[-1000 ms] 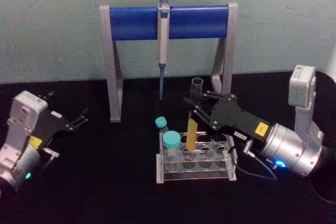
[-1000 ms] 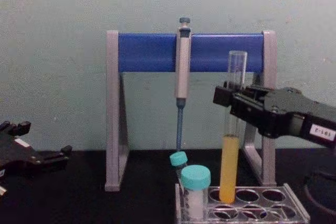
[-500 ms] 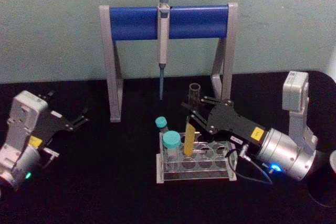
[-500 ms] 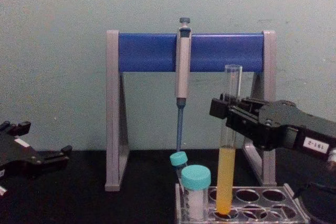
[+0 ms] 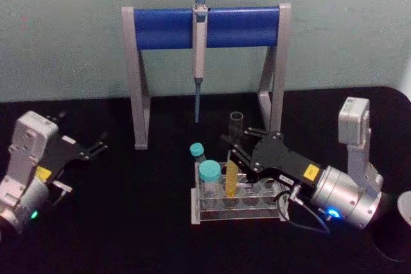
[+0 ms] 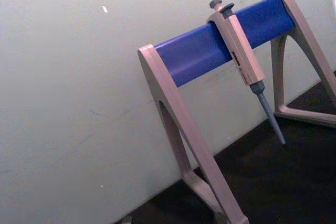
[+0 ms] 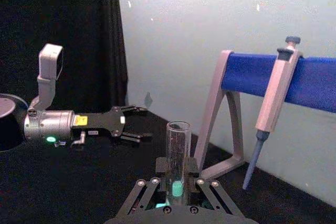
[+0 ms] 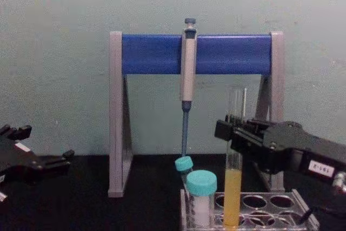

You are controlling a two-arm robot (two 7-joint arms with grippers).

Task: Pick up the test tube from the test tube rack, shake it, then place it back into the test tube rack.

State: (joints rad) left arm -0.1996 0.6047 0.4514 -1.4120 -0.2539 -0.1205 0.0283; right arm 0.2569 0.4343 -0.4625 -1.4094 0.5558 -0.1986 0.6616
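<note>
The rack point(image 5: 239, 202) is set at the lower centre of the head view, in front of the stand point(image 5: 204, 27), from whose bar a pipette point(image 5: 199, 56) is hung. The test tube point(image 5: 234, 158) is stood in a hole of the rack, with two capped tubes point(image 5: 209, 174) to its left. The right gripper point(image 5: 236, 147) is placed around the test tube from the right; the left gripper point(image 5: 96, 145) is kept at the left edge.

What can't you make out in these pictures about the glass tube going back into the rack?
- Chest view: the test tube's bottom is cut off by the lower edge, so whether it touches the rack's floor cannot be told.
- Head view: the right gripper covers the tube's middle.
- Right wrist view: the gripper's own body hides the rack and the yellow liquid.
- Left wrist view: it faces the pipette stand; the left gripper, parked at the table's left, is out of frame.
</note>
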